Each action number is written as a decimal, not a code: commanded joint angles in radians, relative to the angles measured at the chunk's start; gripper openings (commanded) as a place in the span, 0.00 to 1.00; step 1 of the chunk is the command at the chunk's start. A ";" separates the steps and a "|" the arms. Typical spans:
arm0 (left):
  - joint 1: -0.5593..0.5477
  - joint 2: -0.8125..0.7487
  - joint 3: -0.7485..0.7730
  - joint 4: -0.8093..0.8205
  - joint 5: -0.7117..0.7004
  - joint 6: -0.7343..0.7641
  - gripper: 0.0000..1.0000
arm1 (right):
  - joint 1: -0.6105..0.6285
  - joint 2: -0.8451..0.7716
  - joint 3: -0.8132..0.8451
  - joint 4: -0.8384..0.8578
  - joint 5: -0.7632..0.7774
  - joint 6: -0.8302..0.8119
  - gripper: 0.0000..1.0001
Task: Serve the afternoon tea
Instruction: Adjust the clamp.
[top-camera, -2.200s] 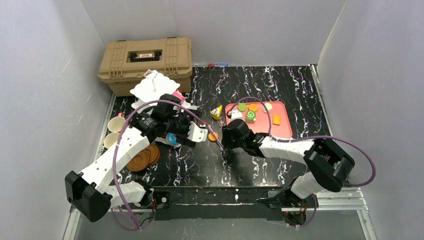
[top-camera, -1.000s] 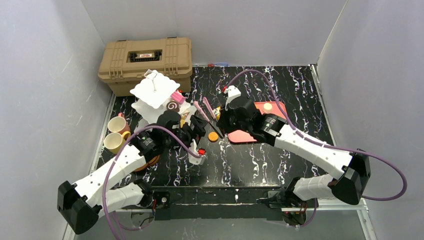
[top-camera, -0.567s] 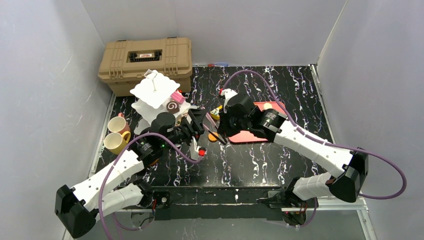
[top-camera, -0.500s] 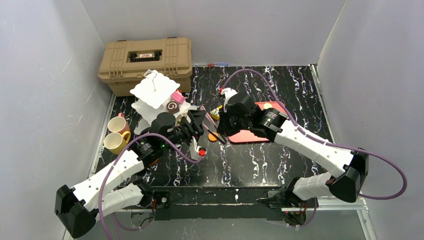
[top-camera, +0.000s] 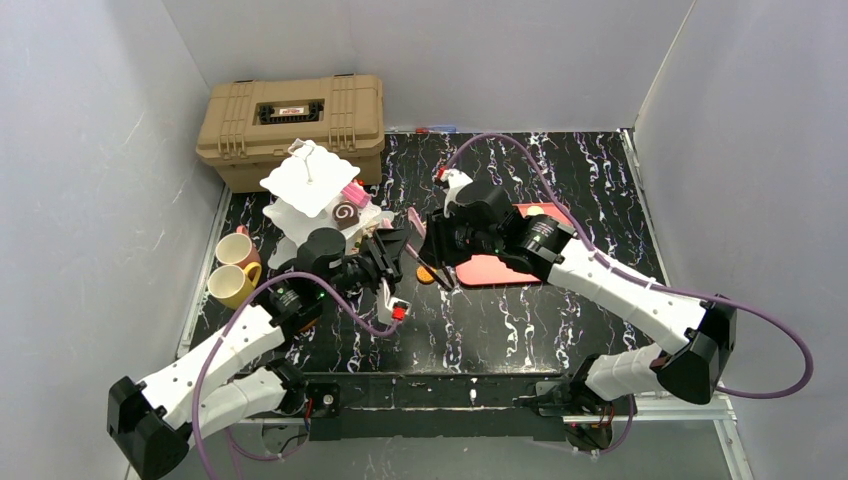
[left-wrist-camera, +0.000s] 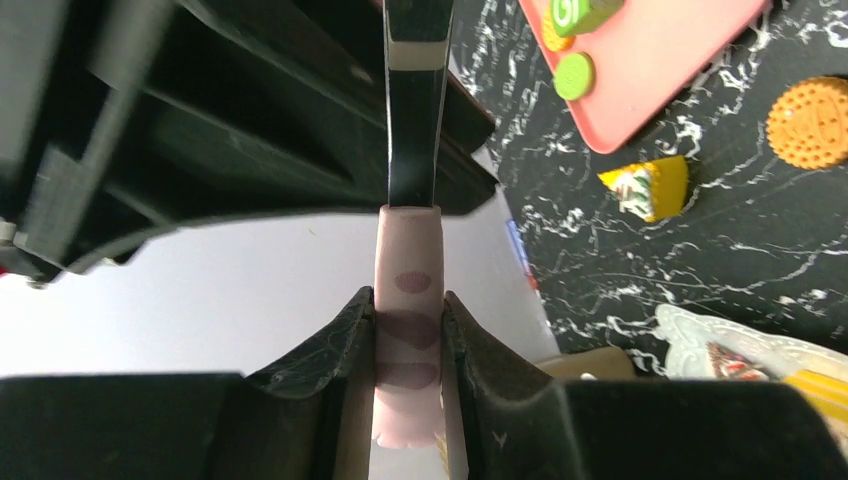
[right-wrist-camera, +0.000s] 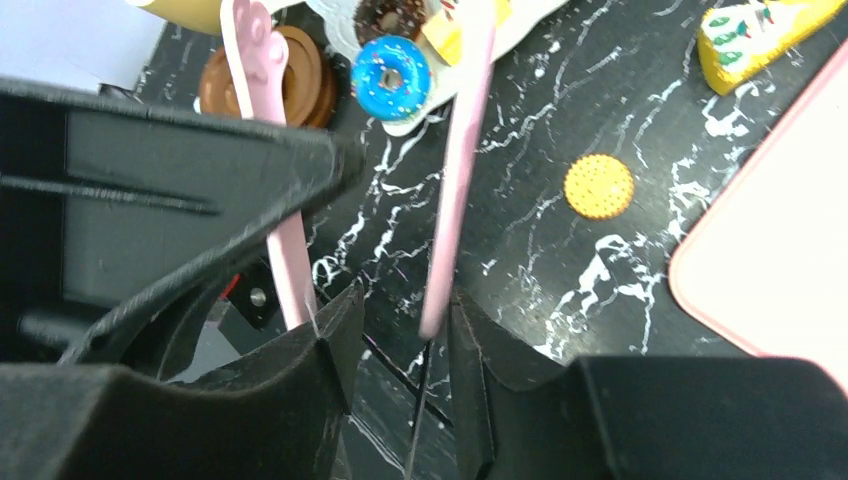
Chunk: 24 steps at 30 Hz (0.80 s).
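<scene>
The white three-tier stand holds pastries at back left, with a pink cup and a yellow cup beside it. Both grippers meet mid-table at a pair of pink tongs. My left gripper is shut on the tongs. My right gripper is open; one tong arm runs between its fingers, the other lies outside them. Brown saucers, a blue doughnut, a round biscuit and a yellow cake wedge lie below.
A flat pink-red tray sits right of the grippers, with green and orange pieces on it. A large tan ribbed case stands at the back left behind the stand. Grey walls close in three sides.
My right gripper carried the tongs leftward to my left gripper. The left jaws closed on the tongs and the right jaws opened.
</scene>
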 joint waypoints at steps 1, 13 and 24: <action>-0.003 -0.068 -0.022 0.066 0.099 0.052 0.00 | 0.005 0.030 0.008 0.125 -0.057 0.051 0.45; -0.004 -0.111 -0.042 0.069 0.089 0.088 0.00 | -0.071 0.022 -0.058 0.076 0.049 0.108 0.03; -0.002 -0.122 -0.004 0.078 0.062 0.107 0.00 | -0.109 0.032 -0.055 -0.057 0.118 0.125 0.01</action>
